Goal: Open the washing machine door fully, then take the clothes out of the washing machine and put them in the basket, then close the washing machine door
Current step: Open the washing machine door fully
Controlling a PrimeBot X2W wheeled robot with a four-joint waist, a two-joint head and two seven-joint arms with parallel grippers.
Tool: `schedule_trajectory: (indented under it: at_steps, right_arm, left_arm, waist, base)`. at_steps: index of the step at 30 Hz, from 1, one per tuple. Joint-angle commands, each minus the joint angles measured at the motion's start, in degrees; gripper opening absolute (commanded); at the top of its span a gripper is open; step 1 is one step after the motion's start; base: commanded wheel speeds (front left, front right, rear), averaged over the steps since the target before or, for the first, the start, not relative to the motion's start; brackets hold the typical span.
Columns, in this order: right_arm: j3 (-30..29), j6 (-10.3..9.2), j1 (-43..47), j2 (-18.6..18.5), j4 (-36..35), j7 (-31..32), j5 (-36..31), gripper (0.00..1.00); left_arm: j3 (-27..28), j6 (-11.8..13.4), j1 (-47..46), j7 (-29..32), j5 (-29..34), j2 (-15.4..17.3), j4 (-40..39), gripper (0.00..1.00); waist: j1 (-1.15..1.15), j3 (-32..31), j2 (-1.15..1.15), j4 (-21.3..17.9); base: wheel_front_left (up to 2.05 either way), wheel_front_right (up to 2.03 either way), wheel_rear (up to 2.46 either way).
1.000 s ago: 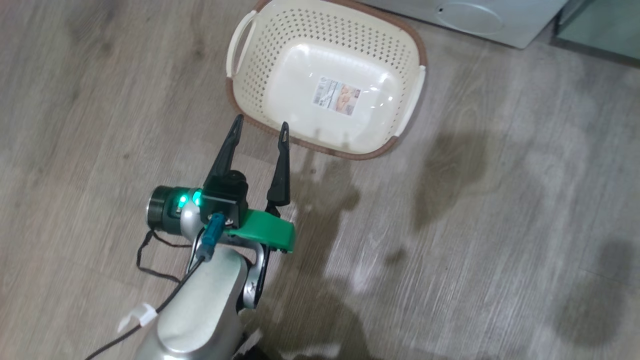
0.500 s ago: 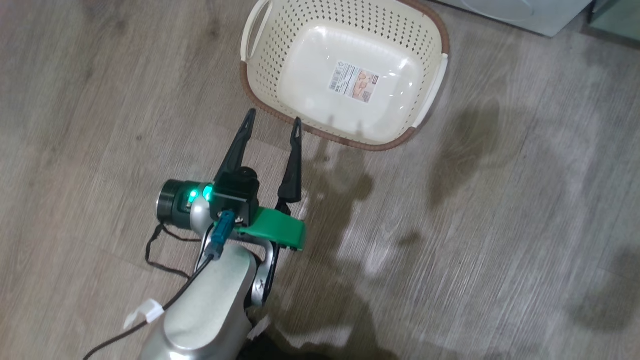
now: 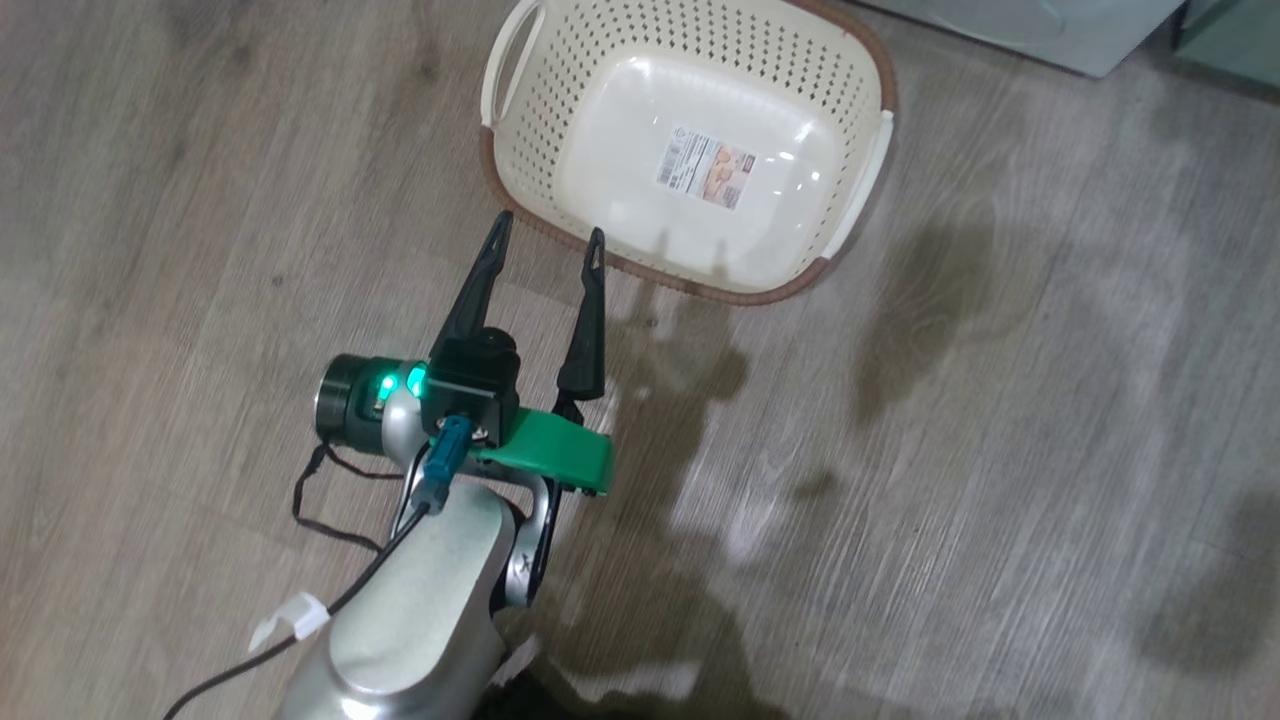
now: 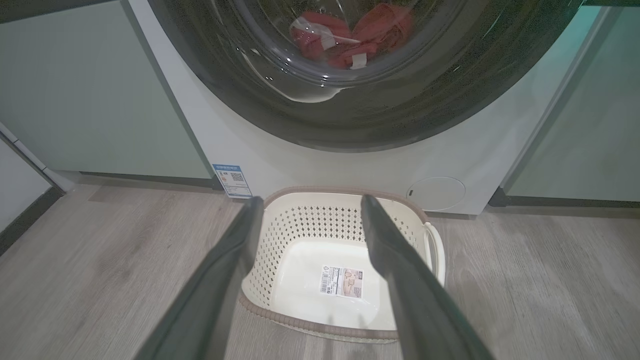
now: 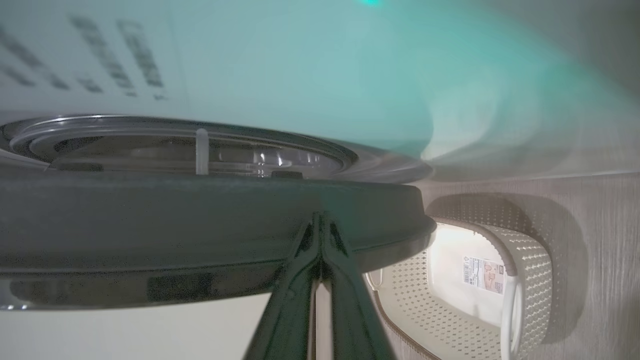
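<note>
Basket just beyond left gripper, jaws apart

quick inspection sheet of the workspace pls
surface: grey wood-look floor, shadowed patches
job's things: basket empty apart from its label sticker, before the washing machine; red clothes behind the washing machine door window
clutter: nothing seen
claws: left claw open, held above the floor by the basket's near rim; right claw shut, tips at the door's black rim
cables: black cable looping off the left forearm
surroundings: pale green cabinets on both sides of the machine

Cream perforated basket; clothes apparently red.
</note>
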Motion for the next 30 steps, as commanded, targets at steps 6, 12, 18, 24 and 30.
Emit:
schedule_trajectory:
  at_steps: [6, 12, 18, 24, 30]
  right_arm:
    - [1.80, 0.00, 5.47, 2.51, -3.94, 2.50, 0.80, 0.00]
    - [2.21, 0.00, 10.55, 4.83, -5.78, 3.20, 2.14, 0.00]
    - [2.88, 0.00, 17.33, 8.28, -8.40, 4.17, 3.49, 0.00]
    - [4.03, 0.00, 21.67, 10.51, -10.12, 4.97, 3.48, 0.00]
    - [5.15, 0.00, 26.99, 13.74, -12.02, 6.01, 3.96, 0.00]
  left_arm:
    - [3.07, -0.07, 0.34, -0.38, 0.34, 0.81, -0.74, 1.00]
    - [5.33, -0.89, 1.37, -0.38, 1.53, 0.81, -0.19, 1.00]
    - [8.79, -2.22, 3.44, -0.38, 3.07, 0.81, 0.51, 1.00]
    - [11.71, -2.95, 5.26, -0.38, 3.94, 0.81, 0.63, 1.00]
    - [15.81, -4.44, 7.87, -0.38, 5.60, 0.81, 1.15, 1.00]
  waist:
    - [0.00, -2.62, 0.00, -1.21]
    - [0.00, -5.61, 0.00, -2.38]
    - [0.00, -9.75, 0.00, -3.85]
    - [0.00, -12.58, 0.00, -5.13]
    - [0.00, -16.42, 0.00, -7.41]
  base:
    - [0.00, 0.00, 0.00]
    - [0.00, 0.00, 0.00]
    - [0.00, 0.00, 0.00]
    - [0.00, 0.00, 0.00]
    - [0.00, 0.00, 0.00]
